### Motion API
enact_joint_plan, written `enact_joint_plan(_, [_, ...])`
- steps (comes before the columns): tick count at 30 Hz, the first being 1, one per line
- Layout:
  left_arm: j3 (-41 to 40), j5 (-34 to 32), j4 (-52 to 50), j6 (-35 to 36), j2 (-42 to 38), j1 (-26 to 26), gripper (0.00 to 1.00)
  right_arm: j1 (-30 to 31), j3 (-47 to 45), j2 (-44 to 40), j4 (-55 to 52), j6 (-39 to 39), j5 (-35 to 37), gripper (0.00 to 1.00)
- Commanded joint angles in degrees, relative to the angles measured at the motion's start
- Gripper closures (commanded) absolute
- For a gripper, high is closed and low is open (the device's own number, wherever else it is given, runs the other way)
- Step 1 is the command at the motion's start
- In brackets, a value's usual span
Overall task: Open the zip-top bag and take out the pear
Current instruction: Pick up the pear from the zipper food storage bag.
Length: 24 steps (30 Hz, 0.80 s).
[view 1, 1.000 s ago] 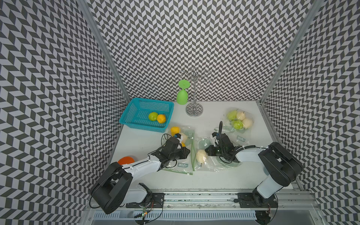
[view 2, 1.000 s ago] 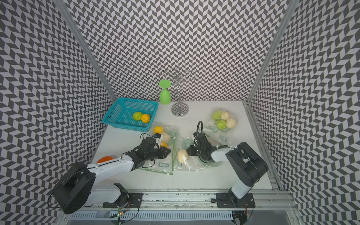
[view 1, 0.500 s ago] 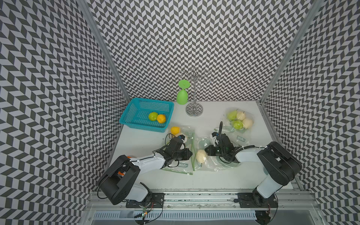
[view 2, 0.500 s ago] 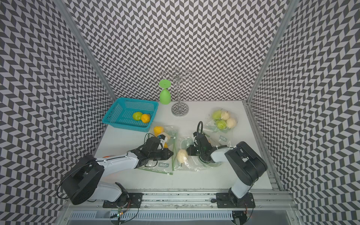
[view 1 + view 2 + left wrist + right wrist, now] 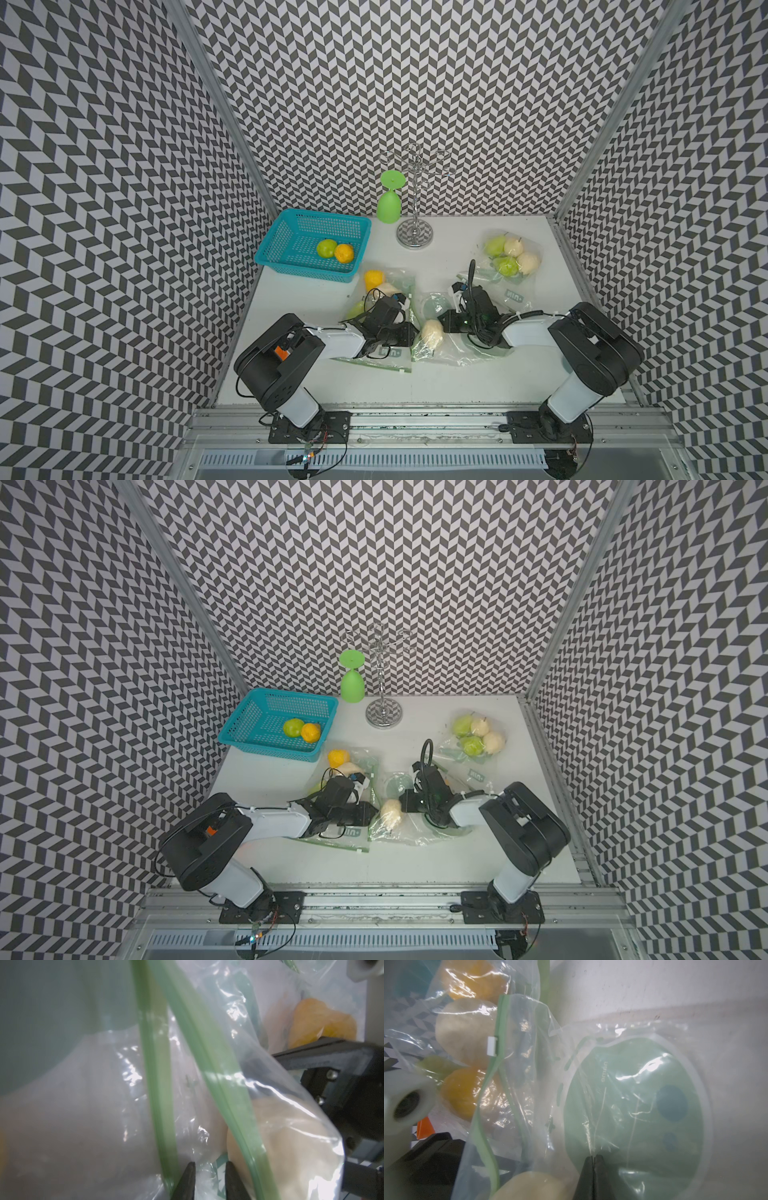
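The clear zip-top bag (image 5: 457,353) (image 5: 415,833) lies at the front middle of the table with a pale pear (image 5: 432,332) (image 5: 391,811) inside it. My left gripper (image 5: 412,332) (image 5: 209,1164) is at the bag's left edge, next to the pear (image 5: 291,1136). Its fingertips stand a little apart, with loose film in the gap. Two green zip strips (image 5: 162,1105) run past them and spread apart. My right gripper (image 5: 444,326) (image 5: 593,1157) is shut on the bag's film just right of the pear (image 5: 533,1186).
Under my left arm lies a second bag (image 5: 390,282) with yellow and pale fruit. A third bag (image 5: 511,257) with several pears lies at the back right. At the back left a teal basket (image 5: 291,232) holds two fruits. A green glass (image 5: 390,203) and a metal stand (image 5: 414,232) are at the back.
My left arm has swung right, bringing its gripper up to the pear bag's edge, and its jaws have parted. The right gripper has stayed shut on the film.
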Motion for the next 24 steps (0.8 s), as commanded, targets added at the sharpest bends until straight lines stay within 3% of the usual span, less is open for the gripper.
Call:
enact_joint_plan(1, [-2.2,0.1,3.8,-0.6,-2.7,-2.3,0.58,0.4,-2.1,2.1,-2.6,0.0,0.2,1.00])
enact_joint_plan(9, [-6.4,3.6,9.3,-3.9,-8.2,-4.3,0.26,0.4,-2.5,3.2,-1.7,0.5,-0.1,1.00])
enact_joint_plan(18, [-2.6,4.6,8.5,-3.5,-2.2,-8.0,0.17,1.1,-2.1,5.1,0.1,1.8,-1.4,1.00])
enact_joint_plan(24, [0.8,0.4,6.1,-2.9,0.3,-8.7,0.13,2.4,-3.8,6.0,2.8,4.0,-2.7,1.00])
